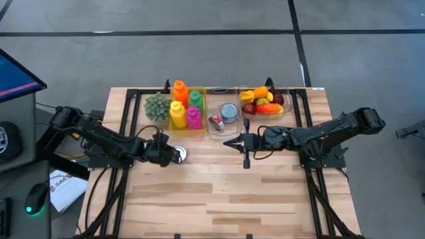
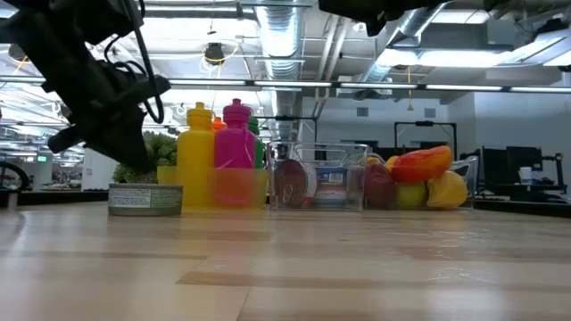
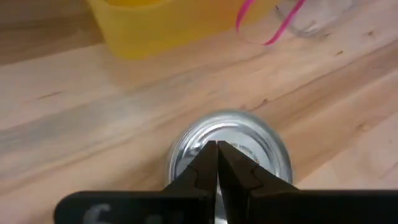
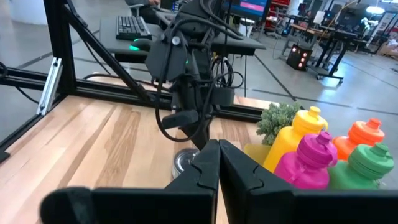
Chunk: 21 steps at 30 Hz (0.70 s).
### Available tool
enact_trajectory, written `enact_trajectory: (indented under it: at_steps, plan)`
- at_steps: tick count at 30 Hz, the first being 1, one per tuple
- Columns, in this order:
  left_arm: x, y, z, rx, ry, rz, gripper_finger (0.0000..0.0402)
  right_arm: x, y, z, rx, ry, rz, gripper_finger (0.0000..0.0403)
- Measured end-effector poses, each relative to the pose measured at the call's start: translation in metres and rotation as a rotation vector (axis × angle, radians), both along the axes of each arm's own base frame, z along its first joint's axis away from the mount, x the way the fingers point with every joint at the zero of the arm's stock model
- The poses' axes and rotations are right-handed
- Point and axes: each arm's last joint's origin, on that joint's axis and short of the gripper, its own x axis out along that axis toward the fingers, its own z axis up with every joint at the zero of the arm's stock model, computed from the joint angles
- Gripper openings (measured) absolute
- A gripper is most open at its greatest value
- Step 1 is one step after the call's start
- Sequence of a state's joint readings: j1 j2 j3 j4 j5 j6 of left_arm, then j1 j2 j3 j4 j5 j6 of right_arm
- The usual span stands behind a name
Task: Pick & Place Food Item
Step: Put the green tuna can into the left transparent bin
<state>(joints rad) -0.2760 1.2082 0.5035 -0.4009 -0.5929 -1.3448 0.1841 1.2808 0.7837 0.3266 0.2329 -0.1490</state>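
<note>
The tin (image 1: 178, 155) is seen standing on the counter (image 1: 219, 192), not yet grasped, beneath the clenched left hand (image 1: 170, 153); the right hand (image 1: 232, 142), also clenched, is held empty nearby.

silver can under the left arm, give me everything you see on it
The can is short, round and looks metal, with a shiny silver lid and a greenish label band. It stands upright on the wooden table, outside and in front of the bin of bottles. The left tool sits shut just above its lid; contact cannot be confirmed.
</note>
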Motion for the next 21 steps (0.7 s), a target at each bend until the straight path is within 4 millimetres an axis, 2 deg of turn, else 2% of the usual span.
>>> enact_trajectory:
  at_steps: [3,12,16,21]
  plan:
    - [-0.001,-0.001,0.000,-0.045,0.005,-0.001,0.0000,0.000,0.000,-0.001,-0.001,0.008,0.000,0.0004]
    - [-0.013,0.002,0.000,-0.023,0.095,0.003,0.0000,-0.001,0.000,-0.003,-0.005,0.029,0.000,0.0004]
    - [-0.015,0.003,0.004,-0.034,0.071,0.014,0.0000,-0.001,0.000,-0.003,-0.005,0.029,0.000,0.0004]
    - [-0.018,0.003,0.004,-0.052,0.099,0.003,0.0017,-0.001,0.000,-0.003,-0.005,0.029,0.000,0.0004]
